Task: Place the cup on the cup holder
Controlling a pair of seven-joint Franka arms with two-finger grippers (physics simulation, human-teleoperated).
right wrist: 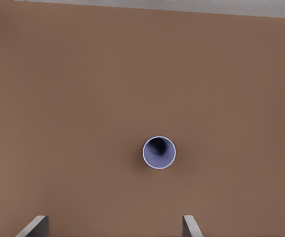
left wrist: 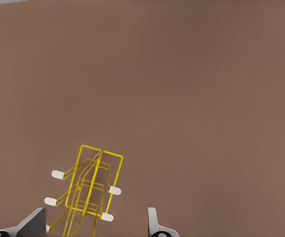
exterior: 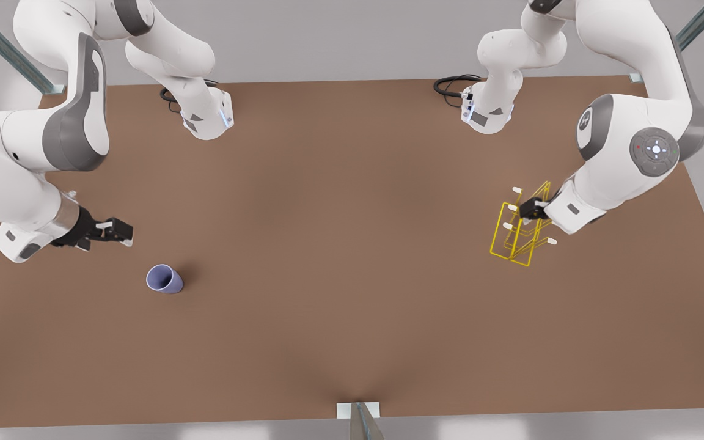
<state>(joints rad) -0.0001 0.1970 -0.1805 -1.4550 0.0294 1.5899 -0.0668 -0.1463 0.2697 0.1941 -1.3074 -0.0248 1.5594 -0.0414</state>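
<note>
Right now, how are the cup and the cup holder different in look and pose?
The cup is a solid lavender-blue tumbler; the cup holder is an open yellow wire frame with white-capped pegs. The cup stands mouth up and free on the table, with the right claw open near it; the cup holder has the left claw open at its top. The cup is at the front view's left, the cup holder at its right. Both rest on the table.

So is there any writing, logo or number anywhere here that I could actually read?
No readable words or numbers.
A small round white emblem sits on the grey joint cap of the arm at the front view's right, too small to read.
The cup, the cup holder and the table carry no markings.
</note>
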